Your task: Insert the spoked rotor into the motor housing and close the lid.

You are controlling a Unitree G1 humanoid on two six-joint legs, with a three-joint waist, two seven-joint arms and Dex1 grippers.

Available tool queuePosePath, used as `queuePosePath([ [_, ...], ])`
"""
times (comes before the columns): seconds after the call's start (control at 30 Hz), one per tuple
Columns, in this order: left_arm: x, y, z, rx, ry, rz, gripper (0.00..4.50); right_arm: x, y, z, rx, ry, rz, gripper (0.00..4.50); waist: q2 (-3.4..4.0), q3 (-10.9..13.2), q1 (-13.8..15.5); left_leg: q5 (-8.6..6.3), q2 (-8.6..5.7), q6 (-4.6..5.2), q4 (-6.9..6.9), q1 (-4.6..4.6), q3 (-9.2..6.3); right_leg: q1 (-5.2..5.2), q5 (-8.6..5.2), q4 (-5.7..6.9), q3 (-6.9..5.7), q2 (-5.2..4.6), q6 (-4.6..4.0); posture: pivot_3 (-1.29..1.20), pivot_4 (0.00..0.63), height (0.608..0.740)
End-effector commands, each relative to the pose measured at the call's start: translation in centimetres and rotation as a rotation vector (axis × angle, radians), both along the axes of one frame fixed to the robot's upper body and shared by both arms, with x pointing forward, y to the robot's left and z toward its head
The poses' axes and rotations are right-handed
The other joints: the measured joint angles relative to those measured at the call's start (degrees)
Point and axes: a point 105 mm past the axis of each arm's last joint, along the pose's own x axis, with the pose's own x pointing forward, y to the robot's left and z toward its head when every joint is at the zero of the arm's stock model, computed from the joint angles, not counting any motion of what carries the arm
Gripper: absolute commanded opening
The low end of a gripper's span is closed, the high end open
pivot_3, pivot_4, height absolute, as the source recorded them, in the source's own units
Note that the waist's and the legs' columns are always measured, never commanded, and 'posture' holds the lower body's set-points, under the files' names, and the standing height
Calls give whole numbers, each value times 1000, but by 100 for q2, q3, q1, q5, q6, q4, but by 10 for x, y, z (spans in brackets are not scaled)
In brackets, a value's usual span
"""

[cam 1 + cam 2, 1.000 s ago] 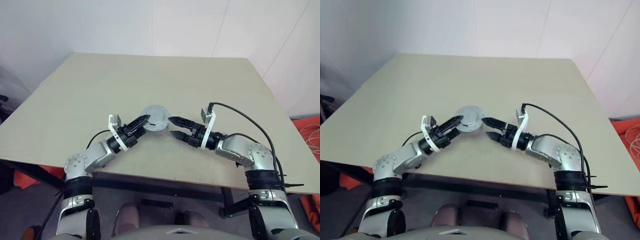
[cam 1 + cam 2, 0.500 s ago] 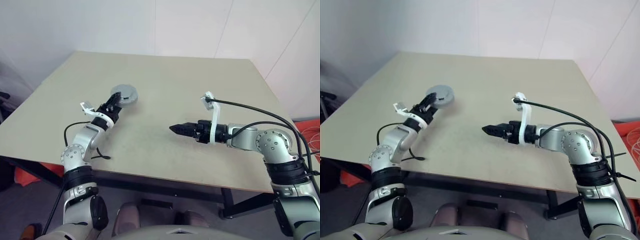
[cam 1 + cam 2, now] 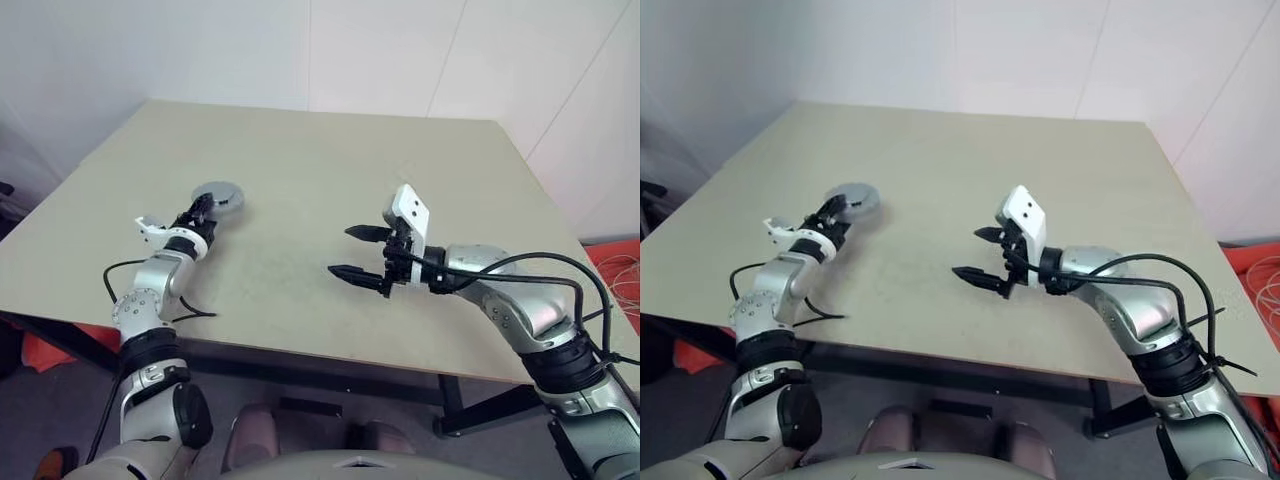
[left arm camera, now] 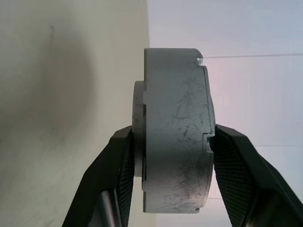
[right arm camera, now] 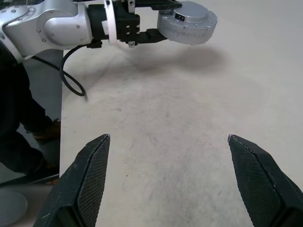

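Head pair high, wrist cameras close

Both eye views look forward and down over the table (image 3: pixel 300 150); the left wrist view sits very near the closed motor housing (image 4: pixel 175 132), which the right wrist view sees at 12 o'clock.

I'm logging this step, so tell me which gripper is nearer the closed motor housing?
Left. The left gripper has its jaws clamped on the motor housing; the right gripper hangs open well off to its right, over the table.
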Motion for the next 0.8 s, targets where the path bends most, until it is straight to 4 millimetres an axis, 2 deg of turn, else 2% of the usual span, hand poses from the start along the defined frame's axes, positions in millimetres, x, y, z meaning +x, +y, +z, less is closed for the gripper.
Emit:
queuePosePath([
  [0.03, 10, 12, 20, -5, -65, 58, 2043, -1, 3, 6, 10, -46, 26, 4500, 0, 0, -11, 0, 1, 1, 5, 1, 0, 1, 0, 0, 0, 0, -6, 0, 0, 740],
  [0.23, 16, 15, 2, -52, 14, 122, 2043, -1, 3, 6, 11, -47, 31, 4500, 0, 0, -15, -10, 3, 17, 43, 1, 0, 8, 1, 3, 1, 2, -31, 0, 0, 740],
  [0.57, 10, 34, -19, -11, 121, 242, 2043, 0, 2, 2, -11, -52, 28, 4500, -3, 2, -27, -15, 6, 26, 57, 7, 0, 15, 9, 9, 3, 1, -38, 0, 0, 740],
  [0.63, 8, 36, -23, -6, 141, 255, 2798, 1, 1, 0, -20, -53, 28, 4500, -4, 2, -30, -15, 5, 27, 58, 7, 1, 16, 9, 9, 4, 0, -38, 0, 0, 740],
  [0.7, 7, 36, -24, -22, 158, 267, 3285, 1, 1, -1, -24, -53, 27, 4500, -3, 2, -34, -16, 5, 28, 58, 10, 2, 17, 9, 9, 5, 0, -38, 0, 0, 740],
  [0.8, 3, 35, -29, -55, 224, 288, 4313, 2, 1, -2, -26, -53, 25, 4500, -3, 1, -41, -18, 7, 31, 58, 18, 2, 27, 9, 10, 5, 0, -39, 0, 0, 740],
])
